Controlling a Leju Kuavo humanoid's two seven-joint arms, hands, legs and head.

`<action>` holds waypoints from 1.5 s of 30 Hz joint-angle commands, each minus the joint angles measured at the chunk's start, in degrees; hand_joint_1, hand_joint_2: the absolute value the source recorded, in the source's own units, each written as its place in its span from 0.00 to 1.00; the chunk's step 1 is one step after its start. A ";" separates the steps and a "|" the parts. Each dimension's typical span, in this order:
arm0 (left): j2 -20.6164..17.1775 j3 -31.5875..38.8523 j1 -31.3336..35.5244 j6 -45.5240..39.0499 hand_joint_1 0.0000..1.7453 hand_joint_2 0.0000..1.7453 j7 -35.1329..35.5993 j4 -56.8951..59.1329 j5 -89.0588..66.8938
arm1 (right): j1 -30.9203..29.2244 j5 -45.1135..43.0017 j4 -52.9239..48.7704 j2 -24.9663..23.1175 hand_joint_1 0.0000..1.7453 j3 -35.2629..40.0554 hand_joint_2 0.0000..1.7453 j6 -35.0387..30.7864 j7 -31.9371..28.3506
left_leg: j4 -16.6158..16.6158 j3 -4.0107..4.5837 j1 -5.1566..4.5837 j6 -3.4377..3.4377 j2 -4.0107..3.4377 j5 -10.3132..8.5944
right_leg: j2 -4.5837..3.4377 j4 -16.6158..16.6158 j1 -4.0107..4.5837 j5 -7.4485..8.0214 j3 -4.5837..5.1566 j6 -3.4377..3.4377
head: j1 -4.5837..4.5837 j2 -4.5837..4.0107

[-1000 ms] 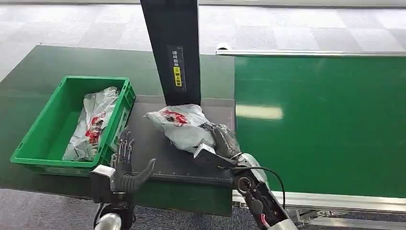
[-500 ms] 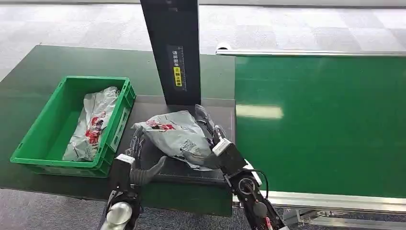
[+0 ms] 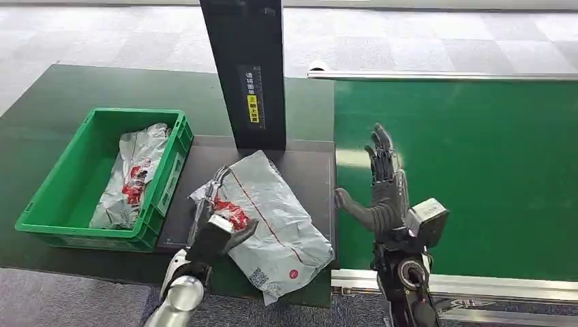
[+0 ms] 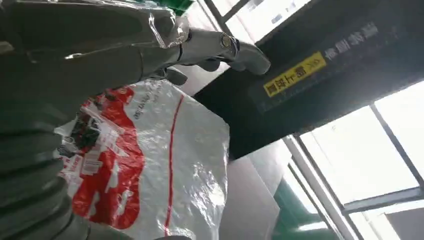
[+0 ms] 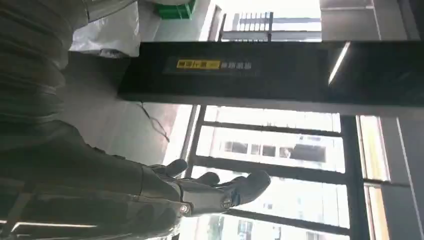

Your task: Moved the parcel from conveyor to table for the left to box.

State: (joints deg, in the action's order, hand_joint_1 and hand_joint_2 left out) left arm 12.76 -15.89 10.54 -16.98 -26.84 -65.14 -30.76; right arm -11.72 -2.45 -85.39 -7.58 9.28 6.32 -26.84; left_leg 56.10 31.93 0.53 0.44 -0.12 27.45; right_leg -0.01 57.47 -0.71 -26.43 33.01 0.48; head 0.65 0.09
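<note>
- Head view: the left hand (image 3: 217, 231) has its fingers (image 3: 206, 204) resting on the near-left part of the grey parcel (image 3: 269, 218). Whether they have closed into a grip I cannot tell; the left wrist view shows them stretched over the plastic rather than curled under it.
- The right hand (image 3: 385, 194) is raised over the green conveyor (image 3: 477, 170), fingers spread, holding nothing and well apart from the parcel.
- The parcel lies flat on the dark tabletop (image 3: 310, 160), one corner hanging over its front edge, close to the edge nearest the conveyor.
- By my reading the transfer to the tabletop is done and boxing falls to the left hand. Next it needs a firm hold on the slippery bag, then a lift over the wall of the green crate (image 3: 48, 204).
- The crate sits at the tabletop's left edge and already holds another bagged parcel (image 3: 136, 170).
- The black post (image 3: 249, 68) stands at the tabletop's far edge, just behind the parcel; a high swing should keep off it.
</note>
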 commanded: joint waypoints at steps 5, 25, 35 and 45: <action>3.17 -12.40 14.82 -5.51 0.00 1.00 11.56 32.01 -23.25 | 0.02 -0.94 0.34 -0.12 0.00 -8.36 1.00 -0.64 -0.19 | -0.05 -0.08 -0.01 -0.02 0.22 -0.04 | 0.21 -0.05 -0.01 -0.02 -0.16 0.00 | -0.02 0.00; 0.25 -8.81 13.34 -9.33 1.00 1.00 12.73 17.73 -28.01 | 0.40 -0.57 1.65 -0.08 0.00 -8.90 1.00 -2.64 -1.28 | -0.07 -0.24 0.01 -0.01 -0.06 -0.04 | -0.08 -0.06 0.02 0.06 -0.26 -0.05 | -0.02 0.00; -4.23 -4.55 5.53 -14.08 1.00 1.00 10.27 -12.82 -27.32 | 4.25 -0.54 -1.39 -0.15 0.00 -10.42 1.00 -4.24 -2.62 | -0.04 -0.11 0.03 0.00 -0.08 0.00 | -0.09 -0.02 0.05 0.01 -0.11 -0.04 | 0.00 0.00; -5.72 -3.15 2.97 -21.31 1.00 1.00 8.32 -28.48 -28.69 | 8.46 0.46 -5.53 -1.37 0.00 -12.27 1.00 -5.23 -3.17 | -0.04 -0.05 0.03 0.00 -0.03 -0.01 | -0.05 -0.02 0.05 0.01 -0.09 -0.06 | -0.02 0.00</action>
State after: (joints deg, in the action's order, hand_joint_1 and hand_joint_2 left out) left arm 10.60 -20.70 15.80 -31.94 -17.12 -79.17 -58.14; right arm -6.22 -2.54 -88.08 -7.74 -0.24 2.25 -29.49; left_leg 56.08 31.88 0.54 0.45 -0.11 27.43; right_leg -0.01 57.48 -0.69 -26.43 32.91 0.47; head 0.63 0.09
